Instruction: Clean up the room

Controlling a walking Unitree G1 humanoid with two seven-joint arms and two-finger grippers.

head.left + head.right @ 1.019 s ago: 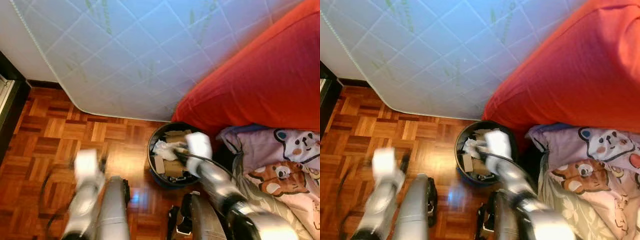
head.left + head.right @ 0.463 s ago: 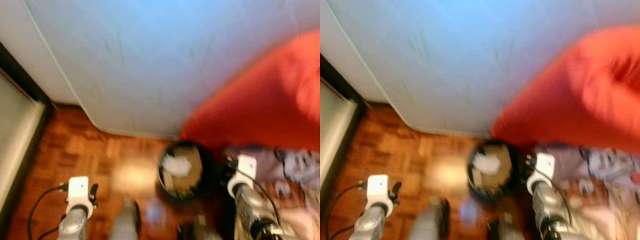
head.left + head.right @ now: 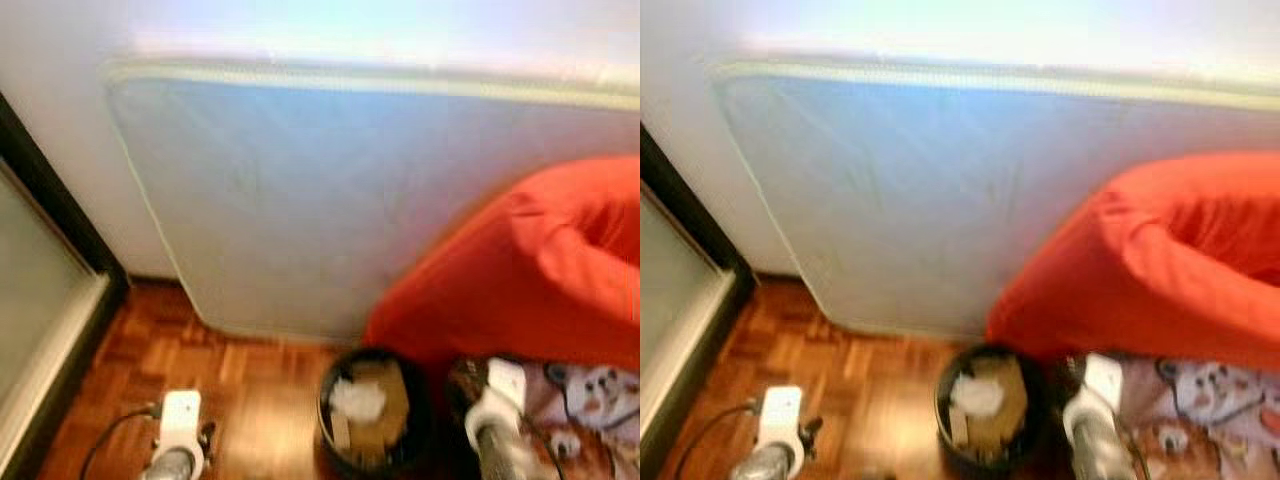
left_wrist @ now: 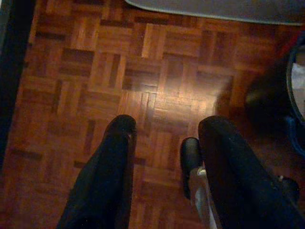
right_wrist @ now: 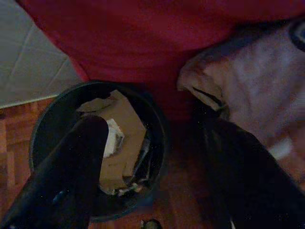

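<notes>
Figure: the robot is standing over a parquet floor (image 4: 143, 71), both arms lowered, with the head views blurring.

Nearest, the left gripper (image 4: 164, 157) is hanging above bare parquet, its jaws standing apart with nothing between them. The right gripper (image 5: 157, 157) is hovering just to the right of the waste bin (image 5: 43, 119), its jaws likewise spread wide and holding nothing.

Next, the waste bin is sitting on the floor near the foot of a red cushion (image 3: 540, 270), with a printed blanket (image 5: 257, 81) bunching just beside it on the robot's right. The bin is holding flat cardboard scraps (image 5: 126, 129) and crumpled white paper (image 3: 357, 398).

Handling, as a judgement: the contents are looking light and easily crushed; the cardboard is seeming stiff enough to pinch by an edge, while the paper is likely yielding anywhere. The bin itself is appearing thin-walled and light, so its rim is offering the surest hold, though a one-sided grip may be tipping it. The blanket is looking soft and limp, best gathered at a raised fold, and likely dragging and sagging when lifted.

Farthest, a pale quilted mattress (image 3: 940, 200) is leaning upright against the wall, looking bulky and awkward for two slim fingers. A dark door frame (image 3: 55, 200) is running along the floor's left edge.
</notes>
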